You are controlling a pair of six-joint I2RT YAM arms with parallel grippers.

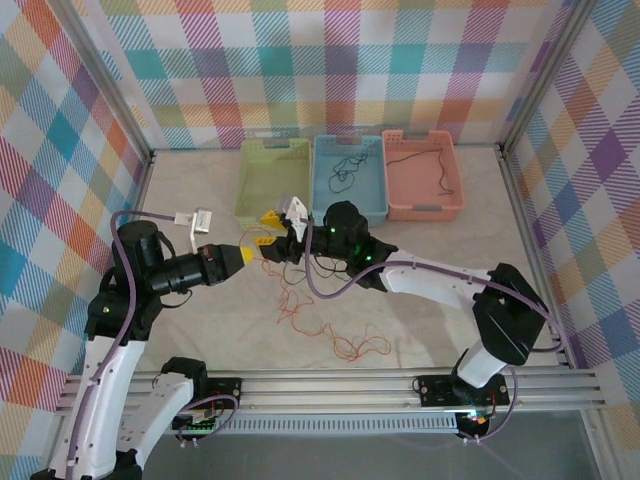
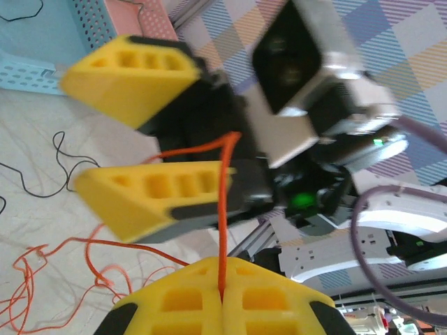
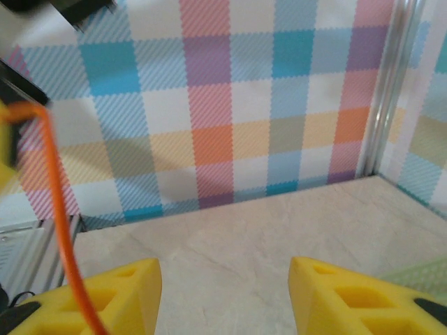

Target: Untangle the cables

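Although one black cable (image 1: pixel 345 170) already lies in the blue bin (image 1: pixel 350 215) and a second black cable (image 1: pixel 425 155) in the pink bin (image 1: pixel 425 210) at the far side, the orange cable (image 1: pixel 300 315) sprawls in loops on the middle of the bench (image 1: pixel 440 290) with a thin black strand (image 2: pixel 42 183) beside it, so the job looks partly done. The left gripper (image 2: pixel 222 265) has its jaws clamped on a raised stretch of it; the right gripper (image 3: pixel 223 279) holds its jaws apart around that stretch.

The light is bright, soft and even. In the left wrist view the orange cable (image 2: pixel 223 209) is sharp, but the grey camera housing (image 2: pixel 307 63) up and right of it is smeared. In the right wrist view this cable and the left gripper beside it are out of focus. From above, shadows on the table (image 1: pixel 200 330) near the cable are faint.
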